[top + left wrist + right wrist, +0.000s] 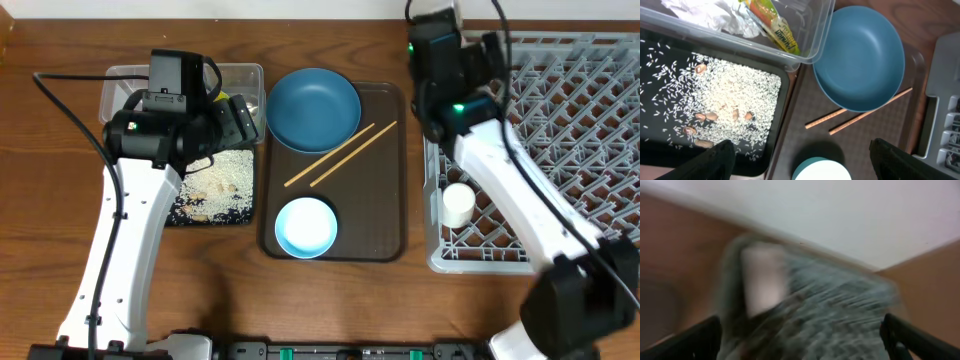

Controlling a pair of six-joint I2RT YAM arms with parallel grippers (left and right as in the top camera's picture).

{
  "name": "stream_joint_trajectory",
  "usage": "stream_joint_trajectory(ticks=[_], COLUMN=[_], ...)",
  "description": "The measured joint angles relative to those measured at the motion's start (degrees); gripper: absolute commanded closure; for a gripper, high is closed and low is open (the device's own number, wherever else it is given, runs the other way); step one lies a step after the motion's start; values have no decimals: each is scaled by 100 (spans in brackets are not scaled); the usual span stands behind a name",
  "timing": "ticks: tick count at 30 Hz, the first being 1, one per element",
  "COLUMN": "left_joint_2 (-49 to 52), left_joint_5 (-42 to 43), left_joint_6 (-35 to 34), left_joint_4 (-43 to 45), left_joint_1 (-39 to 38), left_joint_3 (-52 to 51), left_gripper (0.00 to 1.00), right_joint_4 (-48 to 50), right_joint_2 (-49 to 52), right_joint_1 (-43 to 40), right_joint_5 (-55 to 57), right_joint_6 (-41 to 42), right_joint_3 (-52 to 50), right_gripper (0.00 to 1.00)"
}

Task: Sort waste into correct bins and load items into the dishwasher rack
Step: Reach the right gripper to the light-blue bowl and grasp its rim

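Grey lattice of the dishwasher rack point(580, 100) filled the right side of the table point(60, 40), with the small white cup point(458, 205) standing near its front left corner. The right gripper point(800, 347) hung above it, fingers spread wide and empty, though that view was badly blurred. On the brown serving tray point(800, 110) the dark blue bowl point(860, 55) sat against the far rim, two chopsticks point(860, 112) lay slantwise just beside it, and the light blue bowl point(820, 170) was near the front edge. The left gripper point(802, 150) hovered fully open, holding nothing, over the seam between that tray and the black tray point(655, 65) of rice scraps point(740, 90). The clear tub point(810, 50) held tissue point(710, 15) and wrapper point(772, 25).
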Motion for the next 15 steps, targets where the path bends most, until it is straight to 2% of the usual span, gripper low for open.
stream_joint_trajectory(ticks=[3,6,9,15], left_joint_2=[0,0,0,0], left_joint_5=[-2,0,0,0], left_joint_6=[0,0,0,0], left_joint_4=[2,2,2,2], left_joint_1=[0,0,0,0], left_joint_3=[0,0,0,0], left_gripper=[12,12,11,12], right_joint_4=[-855,-1279,-1316,-1252], right_joint_2=[-105,-74,-26,249], right_joint_1=[168,251,356,1001], right_joint_5=[-1620,-3237,-4439,-5344], right_joint_6=[894,1591,2197,2903], right_joint_3=[-2,-66,-243,-780], right_gripper=[1,25,26,23])
